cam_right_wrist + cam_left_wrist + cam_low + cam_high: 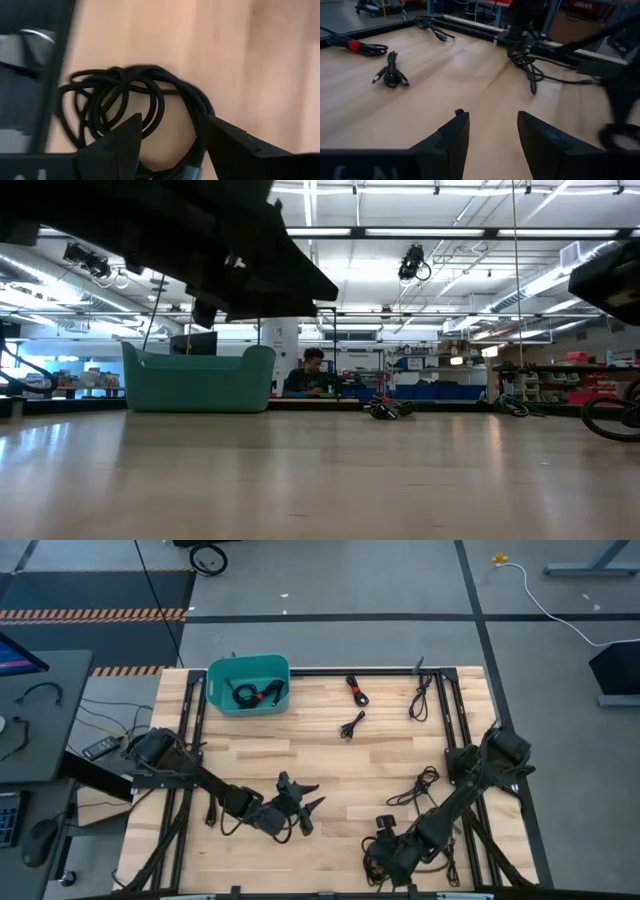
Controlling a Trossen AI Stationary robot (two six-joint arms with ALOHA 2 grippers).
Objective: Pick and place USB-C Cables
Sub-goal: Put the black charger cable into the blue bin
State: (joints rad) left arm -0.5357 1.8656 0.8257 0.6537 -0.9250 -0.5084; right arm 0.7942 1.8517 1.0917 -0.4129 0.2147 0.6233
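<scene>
We see the right gripper (172,137) low at the bottom centre-right of the high view, fingers apart, hanging over a loose black coil (135,107) that lies at the bench (400,755) edge beside the dark frame rail. In the right wrist view the coil's loops pass between and under the fingers, but nothing is clamped yet.

The left gripper (492,135) waits at the lower centre of the high view, fingers apart and empty, facing across bare wood.

Other cables lie apart: one with a red tie (357,690) at upper centre, a small bundle (352,725) just below it, one (421,700) by the upper right rail, one (420,783) at centre right. The bin (248,683) at upper left already holds a cable with a red tie (255,693).

Risks, as we judge them:
- The coil is slack, so closing may catch only one loop, and the rest would trail and snag on the rail when lifted
- The coil sits right against the rail, so a finger could strike metal on descent
- The path to the bin crosses the left arm's ground, so a dangling loop could drag over it or over the centre cables
- A thin pinch may slip out in transit
</scene>
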